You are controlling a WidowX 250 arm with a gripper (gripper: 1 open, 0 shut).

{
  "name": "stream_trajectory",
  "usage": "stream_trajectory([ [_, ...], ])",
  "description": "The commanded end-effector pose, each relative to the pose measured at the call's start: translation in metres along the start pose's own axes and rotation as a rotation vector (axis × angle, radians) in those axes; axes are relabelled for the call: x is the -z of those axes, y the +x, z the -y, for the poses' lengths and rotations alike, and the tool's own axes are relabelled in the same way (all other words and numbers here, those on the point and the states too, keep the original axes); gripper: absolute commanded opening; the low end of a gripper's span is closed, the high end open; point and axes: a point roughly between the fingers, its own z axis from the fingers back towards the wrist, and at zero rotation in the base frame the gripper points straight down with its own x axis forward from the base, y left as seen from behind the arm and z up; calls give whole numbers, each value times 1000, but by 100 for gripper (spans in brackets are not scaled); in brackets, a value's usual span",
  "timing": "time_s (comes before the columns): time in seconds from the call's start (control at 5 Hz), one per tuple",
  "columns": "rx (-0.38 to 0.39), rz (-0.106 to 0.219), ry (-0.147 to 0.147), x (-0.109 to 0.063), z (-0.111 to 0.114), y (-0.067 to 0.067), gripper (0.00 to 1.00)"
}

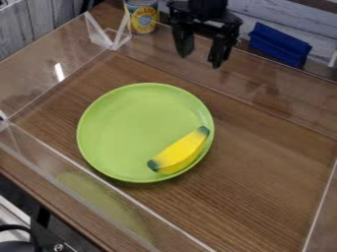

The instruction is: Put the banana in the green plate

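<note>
The yellow banana (183, 151) with dark tips lies inside the lime-green plate (125, 123), against the plate's right rim. The plate rests on the wooden table near the centre of the view. My black gripper (202, 46) hangs above the table at the top of the view, well behind the plate and apart from it. Its two fingers point down and stand open, with nothing between them.
Clear acrylic walls (53, 69) ring the wooden table. A blue box (279, 41) sits behind the far wall at the right, and a yellow-labelled container (141, 17) stands at the back, left of the gripper.
</note>
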Motion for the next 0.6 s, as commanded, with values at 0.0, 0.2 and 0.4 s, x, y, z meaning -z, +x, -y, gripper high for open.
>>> stream_trajectory([
  [0.0, 0, 54, 12, -13, -1, 8, 100],
  [0.2, -3, 55, 13, -13, -1, 8, 100],
  [0.4, -6, 56, 14, -11, -1, 8, 100],
])
